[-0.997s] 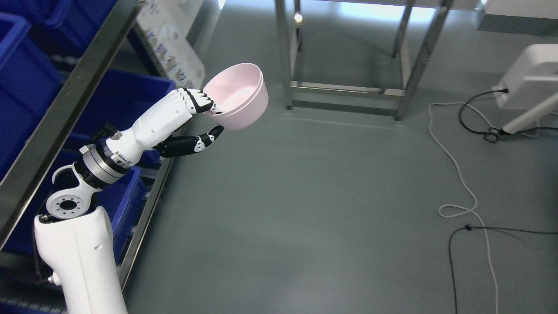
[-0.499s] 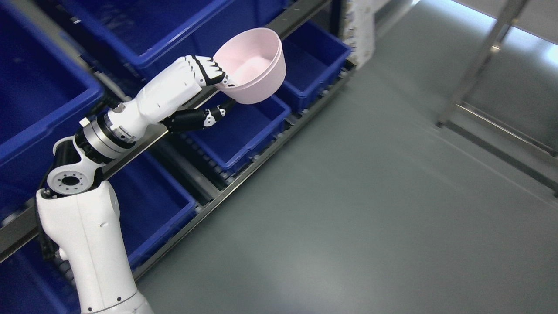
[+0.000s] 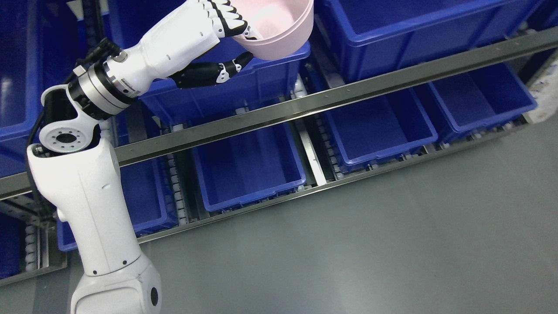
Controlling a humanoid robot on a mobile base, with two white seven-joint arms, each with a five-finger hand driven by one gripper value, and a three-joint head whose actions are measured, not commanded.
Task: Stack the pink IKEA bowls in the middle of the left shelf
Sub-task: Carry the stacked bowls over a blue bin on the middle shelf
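Note:
A pink bowl (image 3: 283,32) is held at the top of the head view, its rim cut off by the picture's upper edge. My left hand (image 3: 235,39) is shut on it, white fingers (image 3: 224,17) over the near rim and the black thumb (image 3: 209,73) against its outer side. The bowl hangs over the front edge of a blue bin (image 3: 244,83) on the shelf's middle level. The left arm rises from the lower left. No right arm shows.
A steel shelf rail (image 3: 331,98) runs across the picture. Blue bins (image 3: 248,170) sit on roller tracks below it, another blue bin (image 3: 392,35) above at right. Grey floor (image 3: 370,253) fills the lower right.
The whole picture has swung left from the open floor onto the shelf, so the camera moved. The left hand keeps its hold on the pink bowl, now higher in the picture.

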